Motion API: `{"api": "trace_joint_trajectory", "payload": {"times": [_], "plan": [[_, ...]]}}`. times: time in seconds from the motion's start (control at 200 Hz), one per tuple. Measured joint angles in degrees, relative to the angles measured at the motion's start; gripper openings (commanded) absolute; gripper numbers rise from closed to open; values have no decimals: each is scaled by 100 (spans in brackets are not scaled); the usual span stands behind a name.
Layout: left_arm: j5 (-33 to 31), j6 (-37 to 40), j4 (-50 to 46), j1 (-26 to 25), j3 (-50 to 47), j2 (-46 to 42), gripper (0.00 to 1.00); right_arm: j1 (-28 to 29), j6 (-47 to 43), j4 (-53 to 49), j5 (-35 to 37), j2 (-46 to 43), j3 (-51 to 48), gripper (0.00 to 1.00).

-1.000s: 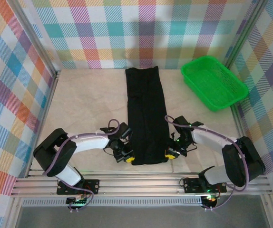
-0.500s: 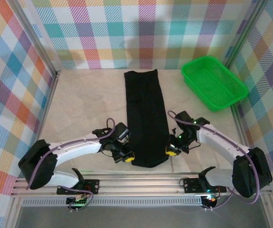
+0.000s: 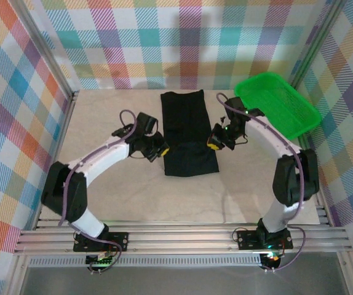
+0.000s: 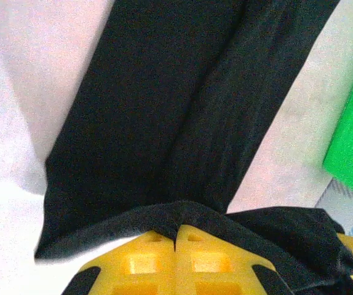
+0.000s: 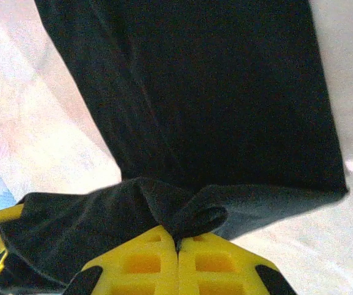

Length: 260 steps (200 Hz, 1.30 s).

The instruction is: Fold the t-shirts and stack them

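The black t-shirt (image 3: 189, 123) is lying on the table (image 3: 115, 190) as a narrow strip. Its long axis is running from the near side toward the far wall, a little left of the green basket (image 3: 277, 106). The near part is looking doubled: a fold line is showing at the near end, and the loose edge is being held above the lower layer.

The left gripper (image 3: 159, 151) is holding the left corner of this edge, and the right gripper (image 3: 214, 143) is holding the right corner. In the left wrist view the yellow fingers (image 4: 146, 264) are pressed together, with black cloth bunched over their tips. In the right wrist view the fingers (image 5: 139, 261) are closed in the same way on a pinch of cloth. So both are gripping the shirt.

The rest of the strip is stretching straight ahead from both pairs of fingers, and its far edge is lying flat near the wall. I am judging that the fold in half is about midway, and that the held edge is needing to go further along the long axis until it meets the far edge. The two arms are standing almost level, one at each side, the right one slightly further out. Neither is clearly nearer, so they should be going together, or the edge may land crooked.
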Motion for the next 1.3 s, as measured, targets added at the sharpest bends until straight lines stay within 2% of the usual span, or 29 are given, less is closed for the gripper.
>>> {"api": "trace_joint_trajectory", "payload": {"times": [0.21,0.55,0.58,0.62,0.64,0.7,0.735,0.839,0.904,0.984,1.114,1.219,1.299], "plan": [[17,446,-11,420,1056,1058,0,-225,-94,136,83,898,1021,0],[44,758,-142,629,2061,2098,0,-433,-103,251,-46,2050,1884,0],[44,782,-160,634,2142,2186,0,-448,-105,258,-68,2138,1947,12],[44,811,-173,640,2234,2291,13,-466,-107,260,-94,2249,2033,30],[46,848,-177,645,2273,2332,24,-476,-85,260,-116,2299,2072,36],[46,885,-195,658,2365,2455,52,-509,-125,258,-151,2422,2177,45],[35,898,-203,669,2391,2494,62,-535,-144,258,-168,2476,2238,48],[-90,938,-328,697,2358,2450,64,-586,-286,199,-170,2505,2374,53],[-221,909,-229,695,1954,2168,62,-588,-411,122,-96,2406,2376,54],[-348,680,-87,619,935,1427,60,-601,-501,155,24,2024,1993,55],[-350,0,232,240,-588,295,59,-610,-525,337,39,850,546,55],[-295,-568,673,-236,-1117,153,59,-608,-411,595,-48,98,-693,55],[-199,-977,1091,-487,-1342,256,57,-608,-302,780,-160,-70,-1366,55]]}}
